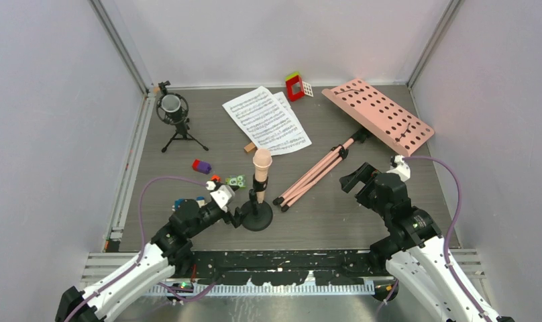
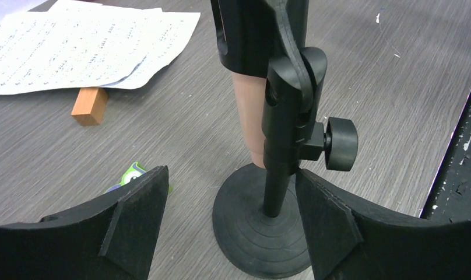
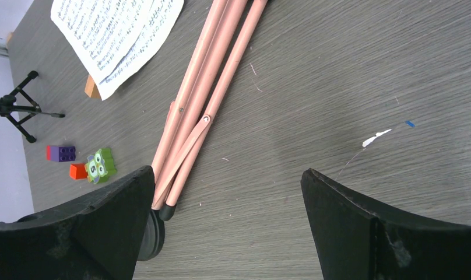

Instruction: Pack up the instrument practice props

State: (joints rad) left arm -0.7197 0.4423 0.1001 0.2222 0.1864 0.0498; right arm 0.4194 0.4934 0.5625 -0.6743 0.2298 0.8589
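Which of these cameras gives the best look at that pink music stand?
The top external view: it shows the whole music stand lying down, perforated desk and folded legs. The right wrist view catches only its legs; the left wrist view shows none of it.

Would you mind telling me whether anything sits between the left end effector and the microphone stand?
Nothing visible does: the left end effector is open, the microphone stand just ahead of its fingertips.

The table [image 1: 322, 218] is finished in matt wood grain, the microphone base [image 2: 250, 236] in matt black, the tripod legs [image 3: 213, 73] in smooth paint.
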